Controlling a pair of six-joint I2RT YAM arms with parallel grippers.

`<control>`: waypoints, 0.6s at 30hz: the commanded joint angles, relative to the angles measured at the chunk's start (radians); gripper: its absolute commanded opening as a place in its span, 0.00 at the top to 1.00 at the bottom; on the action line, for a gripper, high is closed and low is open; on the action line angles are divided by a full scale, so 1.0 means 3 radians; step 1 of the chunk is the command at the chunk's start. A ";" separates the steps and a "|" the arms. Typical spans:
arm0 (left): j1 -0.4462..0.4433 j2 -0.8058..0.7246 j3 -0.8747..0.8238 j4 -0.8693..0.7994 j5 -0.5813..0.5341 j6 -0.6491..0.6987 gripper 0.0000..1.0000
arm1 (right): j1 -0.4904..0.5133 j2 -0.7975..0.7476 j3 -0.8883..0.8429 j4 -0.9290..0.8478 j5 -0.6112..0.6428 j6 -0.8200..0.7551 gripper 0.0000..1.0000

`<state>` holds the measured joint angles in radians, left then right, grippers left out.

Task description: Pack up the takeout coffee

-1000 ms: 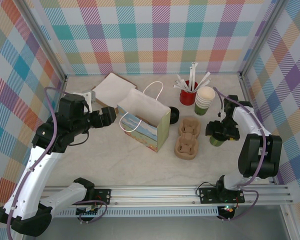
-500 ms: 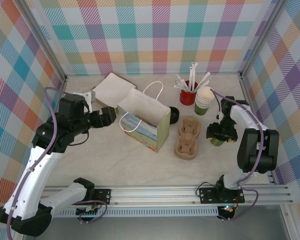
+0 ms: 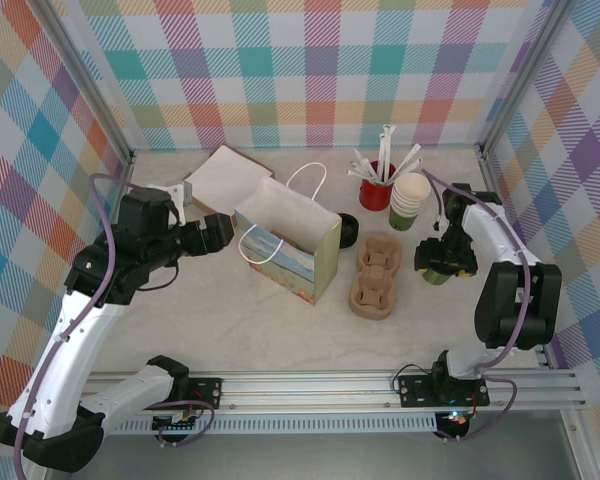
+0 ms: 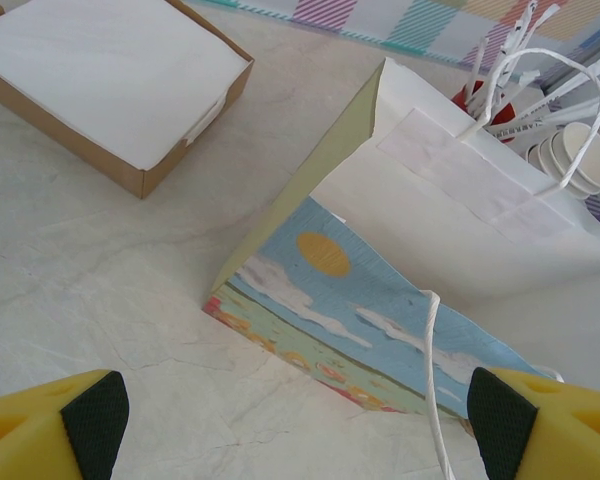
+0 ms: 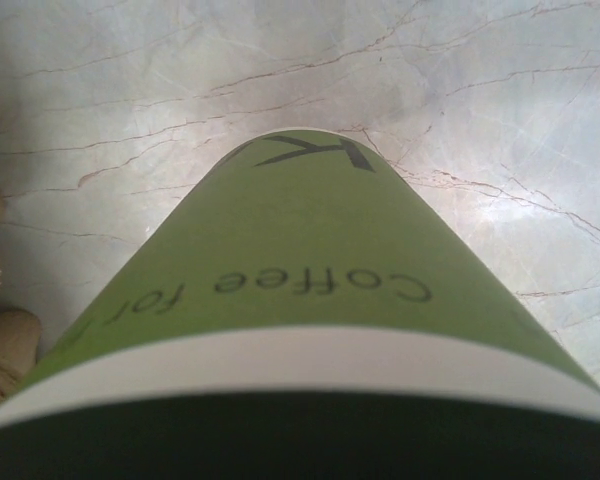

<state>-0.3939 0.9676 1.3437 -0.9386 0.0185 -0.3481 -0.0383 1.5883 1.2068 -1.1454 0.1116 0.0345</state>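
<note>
- I see the right gripper (image 3: 440, 265) pinching the cup (image 3: 431, 278), near the carrier's (image 3: 374, 276) right side and apart from it.
- On my right wrist feed the cup's green wall points away over the table (image 5: 500, 130); I cannot tell if it touches.
- My left gripper (image 4: 300, 430) is spread wide, facing the bag (image 4: 380, 290).

pastel plaid walls (image 3: 320, 70) on three sides, pale marbled tabletop (image 3: 230, 320), aluminium corner posts (image 3: 80, 80), soft even light
</note>
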 commanded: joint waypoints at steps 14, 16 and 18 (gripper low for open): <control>0.0040 -0.0007 -0.0034 0.0035 0.0043 -0.0004 0.10 | 0.0091 0.0344 -0.0035 0.0199 -0.0208 -0.0089 0.12; 0.0040 -0.0006 -0.0033 0.0031 0.0040 -0.0001 0.10 | 0.0097 0.0337 -0.0012 0.0158 -0.0203 -0.0098 0.10; 0.0040 -0.0004 -0.0031 0.0035 0.0045 -0.0001 0.10 | 0.0095 0.0290 0.0020 0.0104 -0.0203 -0.0109 0.07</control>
<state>-0.3939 0.9691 1.3430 -0.9386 0.0219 -0.3481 -0.0151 1.6878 1.2037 -1.0836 0.0669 0.0128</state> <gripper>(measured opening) 0.898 0.929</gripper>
